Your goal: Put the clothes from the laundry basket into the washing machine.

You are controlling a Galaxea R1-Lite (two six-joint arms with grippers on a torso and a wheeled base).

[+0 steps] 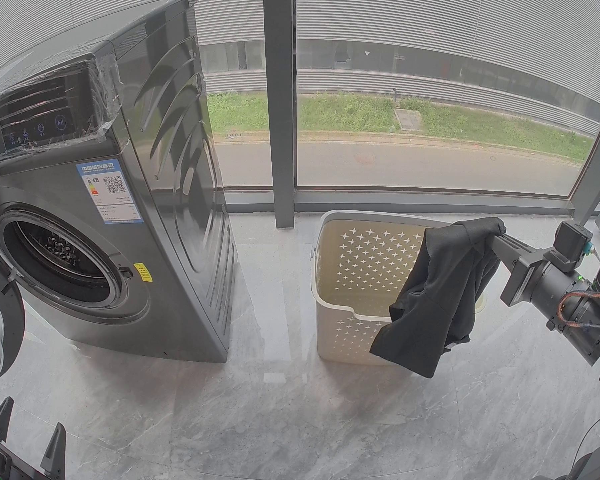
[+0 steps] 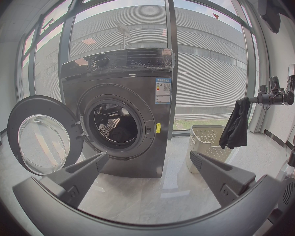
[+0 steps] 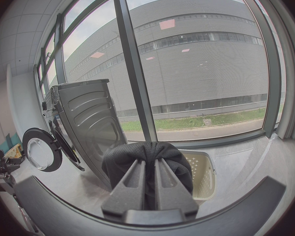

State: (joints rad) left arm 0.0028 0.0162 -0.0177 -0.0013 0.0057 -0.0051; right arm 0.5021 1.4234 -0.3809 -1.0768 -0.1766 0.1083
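Nearest, the left gripper (image 2: 148, 154) is held well above the floor (image 1: 280, 401), and its fingers (image 2: 78, 177) are spread wide with nothing between them. Further out on the right, the right gripper (image 3: 149, 163) is seen with its fingers (image 3: 134, 181) pressed narrow on a dark garment (image 1: 440, 301). The garment is pinched at its top and hangs with its long axis vertical at the right side of the laundry basket (image 1: 353, 261). Whether it hangs over the rim or just outside cannot be told.

From the garment, the drum opening (image 1: 57, 258) of the washing machine (image 1: 160, 135) lies well apart to the left, with the door (image 2: 42, 135) swung open, so a carry to the left is judged to be needed. The left arm is nearer to the machine, but the garment is held by the right one.

In the left wrist view the drum is looked into directly and something dark is seen inside. In the head view the opening is seen at a slant.
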